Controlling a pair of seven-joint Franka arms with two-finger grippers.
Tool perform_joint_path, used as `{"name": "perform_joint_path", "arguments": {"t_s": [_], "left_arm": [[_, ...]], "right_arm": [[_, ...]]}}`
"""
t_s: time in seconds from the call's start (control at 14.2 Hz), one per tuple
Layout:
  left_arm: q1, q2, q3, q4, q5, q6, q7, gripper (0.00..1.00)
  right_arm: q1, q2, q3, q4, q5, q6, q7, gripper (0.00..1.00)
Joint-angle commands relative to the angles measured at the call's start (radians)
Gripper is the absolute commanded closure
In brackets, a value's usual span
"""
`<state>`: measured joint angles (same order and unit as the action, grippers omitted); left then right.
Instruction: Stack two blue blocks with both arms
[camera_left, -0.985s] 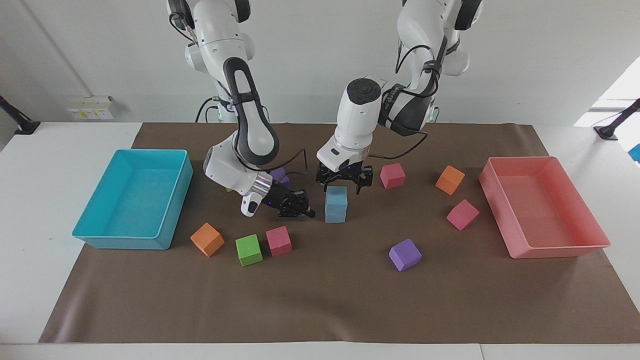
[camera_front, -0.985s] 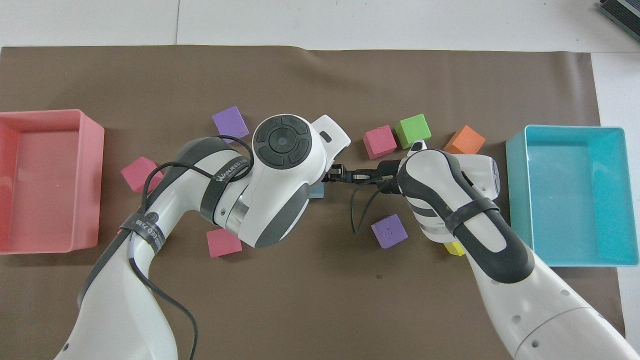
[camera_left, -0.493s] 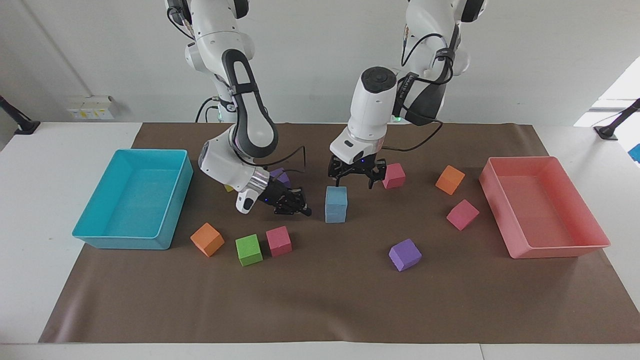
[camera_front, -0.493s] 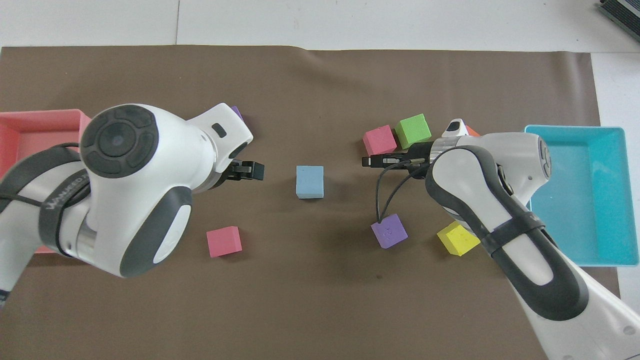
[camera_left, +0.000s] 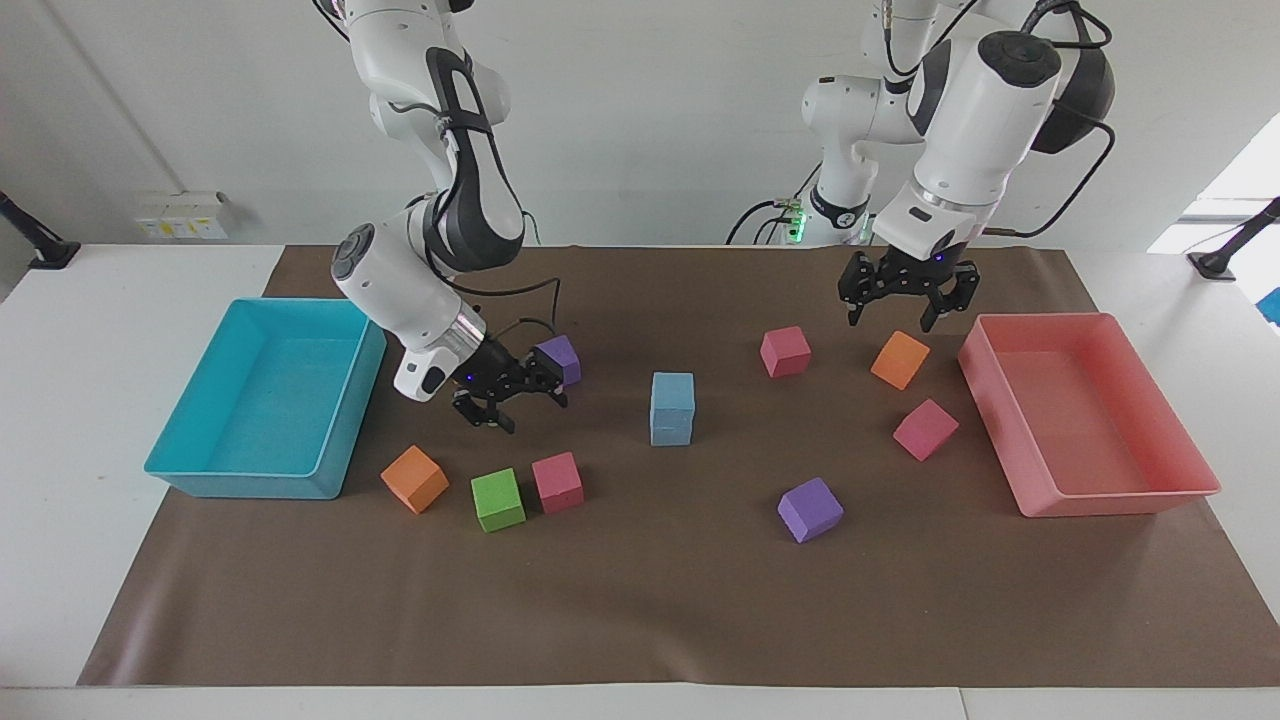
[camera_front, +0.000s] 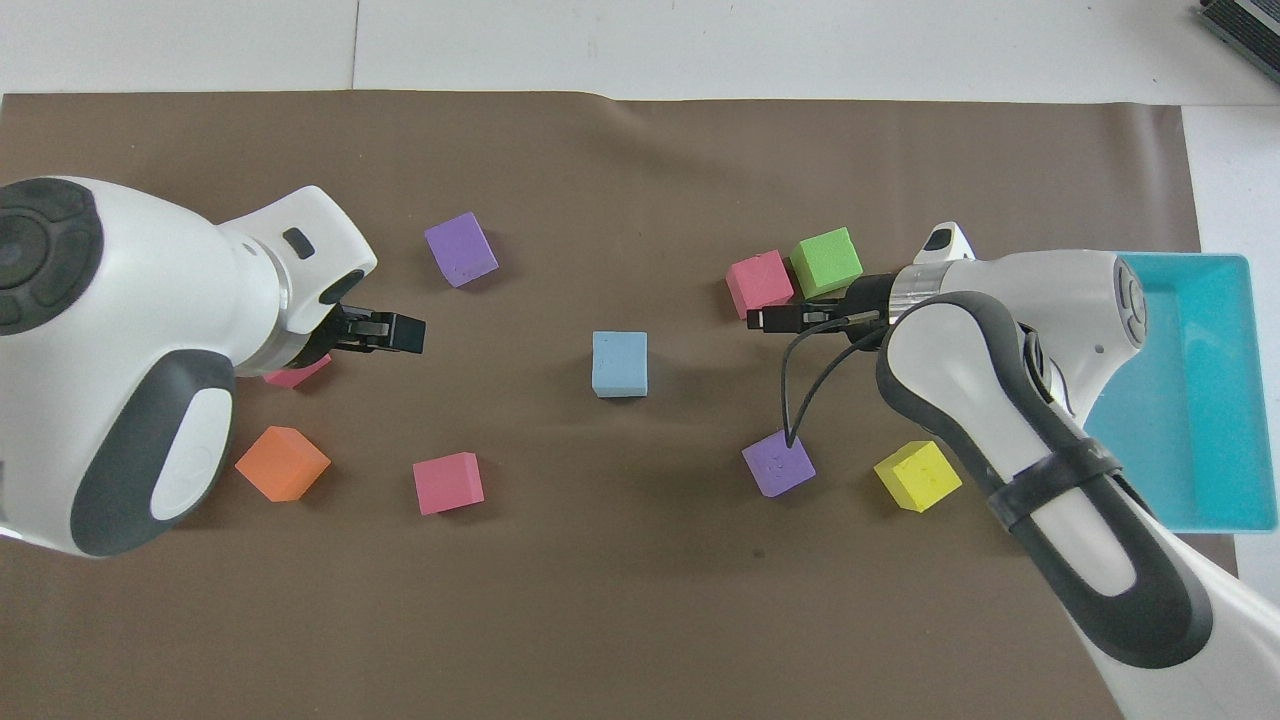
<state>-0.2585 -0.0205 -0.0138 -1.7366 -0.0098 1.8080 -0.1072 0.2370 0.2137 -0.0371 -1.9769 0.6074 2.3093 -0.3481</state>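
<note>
**Facing view, read from the nine o'clock edge to the three o'clock edge.**

- **Turquoise tray**: lies on the worktop at nine o'clock, with nothing in it.
- **Right end effector**: hangs low over the worktop at nine o'clock from the stack. Its fingers are spread wide and hold nothing. A purple cube lies just beside it at one o'clock. A green cube and a pink cube lie at six o'clock from it.
- **Blue blocks**: stand at the centre of the worktop, one on the other with their edges closely aligned. From overhead they show as a single square. Neither arm touches them, so the stacking appears complete.
- **Left end effector**: is raised at two o'clock from the stack, over the worktop by an orange cube. Its fingers are spread wide and it is empty.
- **Pink tray**: lies at three o'clock, empty.

**Hazards.** The blocks are light foam and only rest on each other.

- A low sweep by the right arm past the centre could clip the stack and tip the upper block off.
- The same low travel could nudge the purple cube, or push the green and pink cubes out of place.
- A low sweep by the left arm could strike the orange cube off to its side.
</note>
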Motion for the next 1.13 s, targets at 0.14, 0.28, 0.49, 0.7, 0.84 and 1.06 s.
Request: {"name": "perform_joint_path", "arguments": {"t_s": [0.14, 0.28, 0.49, 0.7, 0.84, 1.06], "left_arm": [[0.094, 0.019, -0.011, 0.121, -0.056, -0.120, 0.073, 0.00], [0.108, 0.011, -0.009, 0.109, -0.055, -0.128, 0.067, 0.00], [0.111, 0.011, -0.011, 0.107, -0.055, -0.131, 0.066, 0.00], [0.113, 0.008, -0.009, 0.106, -0.055, -0.142, 0.066, 0.00], [0.120, 0.010, -0.011, 0.106, -0.055, -0.144, 0.069, 0.00], [0.125, 0.017, -0.009, 0.121, -0.046, -0.141, 0.073, 0.00]], "right_arm": [[-0.022, -0.022, 0.006, 0.041, -0.242, -0.074, 0.152, 0.00], [-0.041, -0.024, 0.006, 0.085, -0.319, -0.137, 0.196, 0.00], [-0.074, -0.031, 0.006, 0.167, -0.399, -0.293, 0.207, 0.00], [-0.100, -0.054, 0.006, 0.194, -0.443, -0.359, 0.205, 0.00], [-0.107, -0.080, 0.006, 0.194, -0.491, -0.384, 0.205, 0.00], [-0.136, -0.125, 0.008, 0.194, -0.512, -0.393, 0.202, 0.00]]}}
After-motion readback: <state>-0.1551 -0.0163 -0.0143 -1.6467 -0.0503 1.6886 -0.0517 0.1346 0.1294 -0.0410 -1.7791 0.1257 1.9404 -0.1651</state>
